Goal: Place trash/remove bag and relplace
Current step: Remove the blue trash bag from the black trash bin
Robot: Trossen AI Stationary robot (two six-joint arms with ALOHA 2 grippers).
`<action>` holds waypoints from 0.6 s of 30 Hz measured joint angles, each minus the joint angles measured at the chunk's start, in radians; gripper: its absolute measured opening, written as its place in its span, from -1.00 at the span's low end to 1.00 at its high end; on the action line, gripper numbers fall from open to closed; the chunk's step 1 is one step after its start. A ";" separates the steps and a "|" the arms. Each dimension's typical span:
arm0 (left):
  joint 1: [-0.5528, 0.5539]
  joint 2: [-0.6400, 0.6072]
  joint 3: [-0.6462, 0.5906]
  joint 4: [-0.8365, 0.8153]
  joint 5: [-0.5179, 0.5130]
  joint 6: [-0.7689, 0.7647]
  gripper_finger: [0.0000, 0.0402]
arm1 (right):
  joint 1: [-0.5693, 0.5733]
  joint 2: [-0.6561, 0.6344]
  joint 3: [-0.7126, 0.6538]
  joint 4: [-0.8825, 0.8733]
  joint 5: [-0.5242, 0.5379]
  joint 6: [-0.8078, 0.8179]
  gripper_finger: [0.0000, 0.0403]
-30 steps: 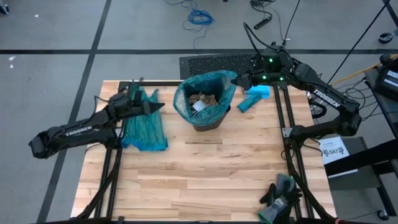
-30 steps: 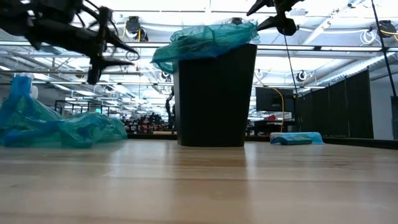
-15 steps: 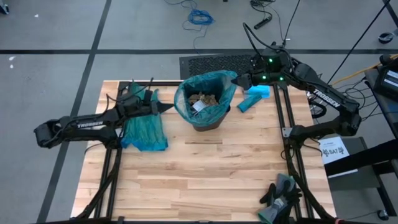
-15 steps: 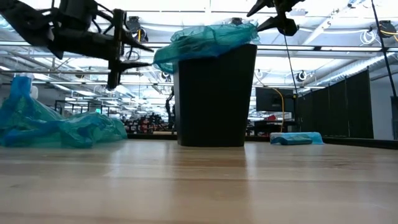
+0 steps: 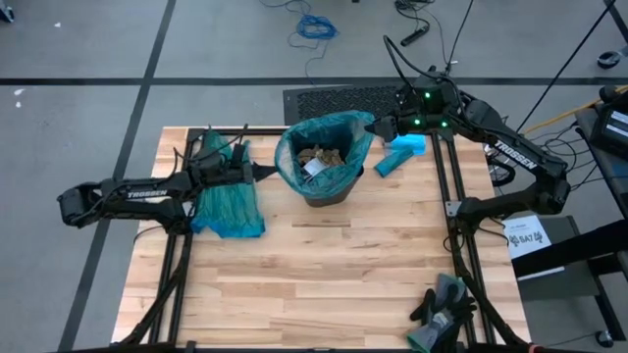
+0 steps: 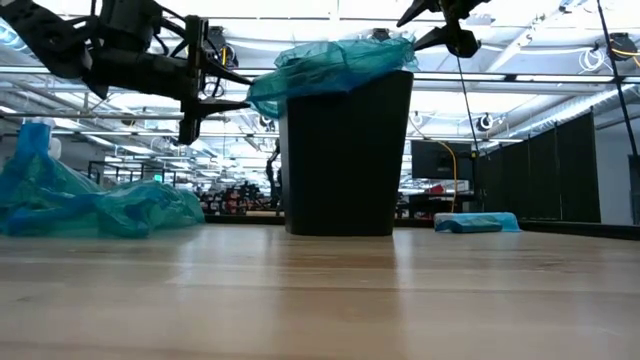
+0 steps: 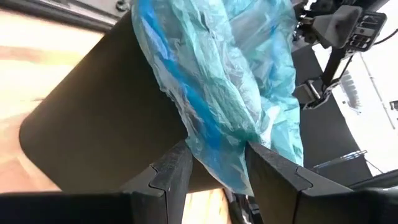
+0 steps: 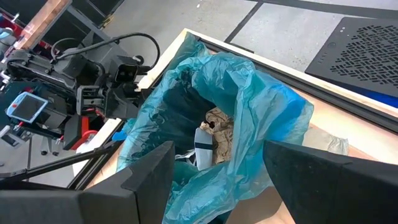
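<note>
Crumpled brown-and-white trash (image 5: 319,159) fills the bin — left gripper (image 7: 214,163) straddles its liner, right gripper (image 5: 374,127) open.

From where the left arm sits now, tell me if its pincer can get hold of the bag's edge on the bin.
Probably yes. The left pincer is open, with the teal bag's overhanging edge hanging between its fingers at the black bin's side. Nothing blocks it; closing should catch the plastic.

Bin (image 5: 324,186) blocks the table's (image 5: 334,275) far middle (spare bag (image 5: 228,206) beside it); near half lies open.
</note>
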 joint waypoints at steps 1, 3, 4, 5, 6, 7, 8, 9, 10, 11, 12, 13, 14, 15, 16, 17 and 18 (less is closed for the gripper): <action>0.000 0.000 0.000 0.001 -0.001 0.011 -0.23 | 0.000 0.000 0.000 0.000 0.000 0.000 0.18; 0.000 0.000 0.000 0.013 -0.002 0.023 -0.23 | 0.000 0.000 0.000 0.000 0.000 0.000 0.18; 0.000 0.000 0.000 0.035 -0.002 0.024 -0.23 | 0.000 0.000 0.000 0.000 0.000 0.000 0.18; 0.000 0.000 0.000 0.064 -0.002 0.026 -0.23 | 0.000 0.000 0.000 0.000 0.000 0.000 0.18; 0.000 0.000 0.000 0.097 -0.002 0.030 -0.23 | 0.000 0.000 0.000 0.000 0.000 0.000 0.18; 0.000 0.000 0.000 0.128 -0.002 0.046 -0.23 | 0.000 0.000 0.000 0.000 0.000 0.000 0.18; 0.000 0.000 0.000 0.159 -0.002 0.053 -0.23 | 0.000 0.000 0.000 0.000 0.000 0.000 0.18; 0.000 0.000 0.000 0.188 -0.002 0.057 -0.23 | 0.000 0.000 0.000 0.000 0.000 0.000 0.18; 0.000 -0.001 0.000 0.208 -0.002 0.058 -0.24 | 0.000 0.000 0.000 0.000 0.000 0.000 0.18; 0.000 -0.001 0.000 0.215 -0.002 0.060 -0.27 | 0.000 0.000 0.000 0.000 0.000 0.000 0.18; 0.000 -0.001 0.000 0.209 -0.002 0.058 -0.31 | 0.000 0.000 0.000 0.000 0.000 0.000 0.18; 0.000 -0.001 0.000 0.194 -0.001 0.050 -0.36 | 0.000 0.000 0.000 0.000 0.000 0.000 0.18; 0.000 0.000 0.000 0.179 0.007 0.047 -0.43 | 0.000 0.000 0.000 0.000 0.000 0.000 0.18; 0.000 0.004 0.000 0.174 0.016 0.045 -0.51 | 0.000 0.000 0.000 0.000 0.000 0.000 0.18; 0.000 0.008 0.000 0.176 0.024 0.045 -0.61 | 0.000 0.000 0.000 0.000 0.000 -0.001 0.18; 0.000 0.013 0.000 0.176 0.028 0.045 -0.72 | 0.000 0.000 0.000 0.000 0.000 -0.003 0.18; 0.000 0.015 0.000 0.176 0.030 0.045 -0.84 | 0.000 0.000 0.000 0.000 0.000 -0.004 0.18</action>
